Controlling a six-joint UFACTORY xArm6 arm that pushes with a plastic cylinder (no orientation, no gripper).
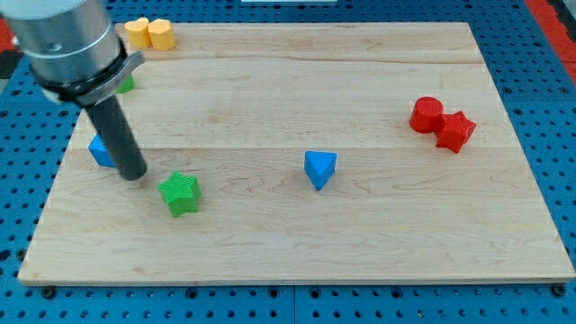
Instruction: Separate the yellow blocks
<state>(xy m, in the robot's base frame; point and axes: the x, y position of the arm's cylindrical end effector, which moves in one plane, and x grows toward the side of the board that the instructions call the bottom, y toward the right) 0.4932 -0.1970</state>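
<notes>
Two yellow blocks sit touching side by side at the top left corner of the pale wooden board (378,225) in the camera view: a yellow heart-shaped block on the view's left and a yellow rounded, hexagon-like block (161,34) just right of it. Both lie at the board's top edge.

My tip (133,175), the lower end of the straight dark rod, rests on the board well below the yellow pair, toward the view's left. It carries no jaws, so there is nothing to open, close or hold. A blue block (101,151), its shape partly hidden by the rod, lies just left of my tip. A green star-shaped block (180,193) lies just to the lower right of my tip, apart from it. A second green block (125,85) peeks out beside the arm's grey housing; its shape cannot be told.

Near the board's middle stands a blue triangular block (319,168). At the view's right, a red rounded block (427,115) touches a red star-shaped block (455,131).
</notes>
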